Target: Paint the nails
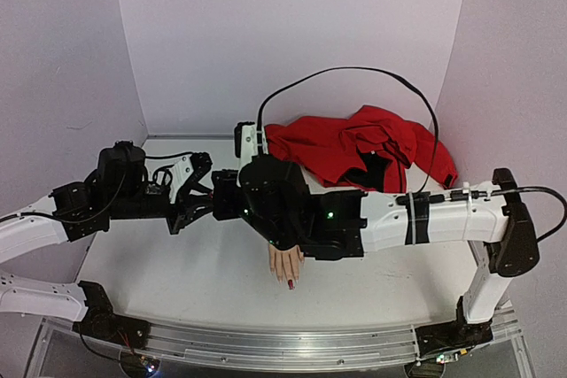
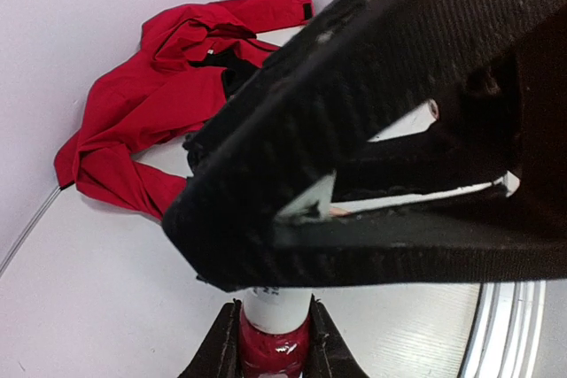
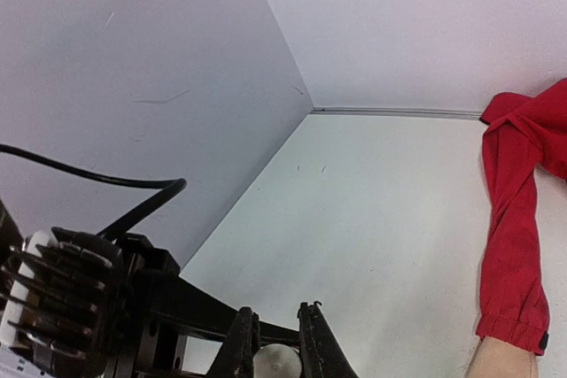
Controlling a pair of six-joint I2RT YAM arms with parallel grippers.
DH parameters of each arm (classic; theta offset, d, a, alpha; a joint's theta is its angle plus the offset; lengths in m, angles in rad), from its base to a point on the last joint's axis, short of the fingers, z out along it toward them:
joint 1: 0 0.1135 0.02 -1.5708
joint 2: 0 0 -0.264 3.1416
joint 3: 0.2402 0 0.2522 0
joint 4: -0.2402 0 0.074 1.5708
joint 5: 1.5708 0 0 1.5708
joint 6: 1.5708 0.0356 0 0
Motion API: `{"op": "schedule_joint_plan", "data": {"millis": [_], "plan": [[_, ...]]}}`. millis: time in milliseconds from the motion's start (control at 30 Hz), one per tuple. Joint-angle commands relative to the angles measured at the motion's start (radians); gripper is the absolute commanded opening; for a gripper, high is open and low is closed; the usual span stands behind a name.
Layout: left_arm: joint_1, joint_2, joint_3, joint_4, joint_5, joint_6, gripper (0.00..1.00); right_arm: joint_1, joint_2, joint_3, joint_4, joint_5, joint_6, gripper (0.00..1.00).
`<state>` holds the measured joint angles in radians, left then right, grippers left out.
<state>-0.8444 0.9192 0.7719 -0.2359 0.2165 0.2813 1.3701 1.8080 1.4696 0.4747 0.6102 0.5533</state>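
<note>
One of the nails (image 1: 291, 284) looks red, others unclear; left tool (image 2: 275, 316) clamps the bottle (image 2: 275, 351), right tool (image 3: 276, 320) pinches its cap (image 3: 276, 362).

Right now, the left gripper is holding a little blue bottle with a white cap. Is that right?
Nearly. The bottle in the left gripper is dark red, not blue; the left wrist view shows it. The rest stands: the left gripper is holding it, and its cap is white.
</note>
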Motion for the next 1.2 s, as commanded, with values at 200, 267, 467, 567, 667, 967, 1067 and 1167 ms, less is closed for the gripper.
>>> {"op": "schedule_joint_plan", "data": {"millis": [200, 267, 467, 567, 667, 967, 1067, 1167], "plan": [[0.044, 0.02, 0.048, 0.05, -0.197, -0.033, 0.0, 0.004, -0.042, 0.01, -0.046, -0.075, 0.002, 0.0], [0.044, 0.027, 0.053, 0.044, -0.181, -0.033, 0.0, -0.033, -0.081, -0.038, -0.022, -0.182, 0.016, 0.0], [0.044, 0.083, 0.081, 0.018, 0.033, -0.046, 0.28, -0.074, -0.124, -0.115, 0.039, -0.265, -0.001, 0.0], [0.043, 0.112, 0.093, 0.01, 0.143, -0.058, 0.67, -0.099, -0.151, -0.148, 0.04, -0.212, -0.01, 0.0], [0.043, 0.107, 0.089, 0.008, 0.167, -0.058, 0.97, -0.128, -0.194, -0.199, 0.031, -0.134, -0.036, 0.0], [0.044, 0.053, 0.079, 0.01, 0.114, -0.046, 0.99, -0.252, -0.391, -0.518, -0.082, 0.111, -0.004, 0.0], [0.043, 0.056, 0.079, 0.009, 0.103, -0.049, 0.99, -0.303, -0.461, -0.649, -0.113, 0.15, 0.041, 0.0], [0.044, 0.059, 0.081, 0.009, 0.108, -0.051, 0.99, -0.357, -0.534, -0.774, -0.119, 0.171, 0.079, 0.0]]}}
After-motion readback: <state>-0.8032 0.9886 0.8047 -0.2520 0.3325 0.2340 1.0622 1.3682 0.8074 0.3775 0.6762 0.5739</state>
